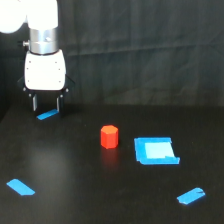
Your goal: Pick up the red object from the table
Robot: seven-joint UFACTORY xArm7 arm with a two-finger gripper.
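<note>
The gripper [46,104] hangs near the table's [75,200] far left edge, fingers parted, holding nothing. The red object [109,137] stands mid-table (upright, beside the blue square patch [156,150]). Risk: off-centre descent topples it.

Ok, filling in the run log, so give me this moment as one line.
gripper: open, empty, above table | red object: upright, untouched, toward exterior view's right of gripper | grasp: not begun

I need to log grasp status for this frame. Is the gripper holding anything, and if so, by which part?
Nothing is held. The gripper hangs open and empty, while the red hexagonal block sits untouched on the black table.
</note>
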